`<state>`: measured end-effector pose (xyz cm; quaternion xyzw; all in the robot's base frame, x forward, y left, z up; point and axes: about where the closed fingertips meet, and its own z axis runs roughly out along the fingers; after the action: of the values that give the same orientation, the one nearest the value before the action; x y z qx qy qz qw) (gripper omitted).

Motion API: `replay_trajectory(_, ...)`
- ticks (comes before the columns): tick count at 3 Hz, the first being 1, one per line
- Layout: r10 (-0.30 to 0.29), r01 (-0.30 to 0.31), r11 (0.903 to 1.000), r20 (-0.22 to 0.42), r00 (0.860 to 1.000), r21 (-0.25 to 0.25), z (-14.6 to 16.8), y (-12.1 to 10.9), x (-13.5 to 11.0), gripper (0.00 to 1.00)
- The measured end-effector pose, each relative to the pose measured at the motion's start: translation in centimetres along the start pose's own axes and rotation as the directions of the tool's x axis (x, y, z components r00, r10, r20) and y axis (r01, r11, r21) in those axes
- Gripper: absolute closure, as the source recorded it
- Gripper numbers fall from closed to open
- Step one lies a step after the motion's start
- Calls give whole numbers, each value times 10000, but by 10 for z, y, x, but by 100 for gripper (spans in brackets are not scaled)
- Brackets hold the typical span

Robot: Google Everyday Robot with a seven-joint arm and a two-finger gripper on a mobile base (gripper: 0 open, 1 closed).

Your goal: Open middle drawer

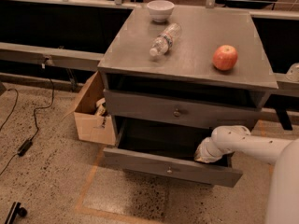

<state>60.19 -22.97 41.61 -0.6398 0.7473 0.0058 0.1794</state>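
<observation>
sitting open, middle drawer (145,107) — pincer (202,155) seemingly inside

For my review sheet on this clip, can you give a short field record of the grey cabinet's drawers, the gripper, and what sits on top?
task drawer: wide grey wooden middle drawer with a small round metal knob, pulled well out
drawer above: grey knobbed front, appears shut
gripper: gripper at the end of the white arm, inside the open drawer's right side, behind its front
on top: white bowl; clear plastic bottle lying down; red apple
floor: cardboard box beside the cabinet
</observation>
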Motion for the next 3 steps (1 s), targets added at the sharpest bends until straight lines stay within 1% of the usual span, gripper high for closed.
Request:
replay_trajectory(1,-286,286,9995,-42,9996,-137,11,2,5,100)
replay_trajectory(2,-712,709,9961,-33,9975,-529,9,14,6,100)
replay_trajectory(3,-741,737,9950,-31,9972,-675,7,19,6,100)
